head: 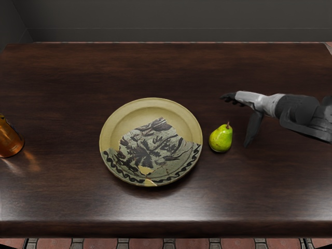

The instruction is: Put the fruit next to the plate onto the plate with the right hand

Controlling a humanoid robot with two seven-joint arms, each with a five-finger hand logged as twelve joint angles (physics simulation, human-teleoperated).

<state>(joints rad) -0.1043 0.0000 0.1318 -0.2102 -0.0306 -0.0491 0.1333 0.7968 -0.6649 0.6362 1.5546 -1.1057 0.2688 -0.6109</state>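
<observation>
a green pear [221, 139] stands upright on the dark desk [62, 78], just beside the right rim of the yellow patterned plate [150, 141] and not on it. the right hand [252, 106] hovers just right of the pear, its fingers [253, 129] released and spread, holding nothing. an orange container [9, 138] sits at the desk's left edge.

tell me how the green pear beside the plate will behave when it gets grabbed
The pear stands stem-up on a rounded base, so a sideways nudge would probably tip or roll it. Its skin looks smooth and glossy, so it may slip unless the open right hand wraps its wide lower body. It looks rigid, unlikely to deform.
</observation>
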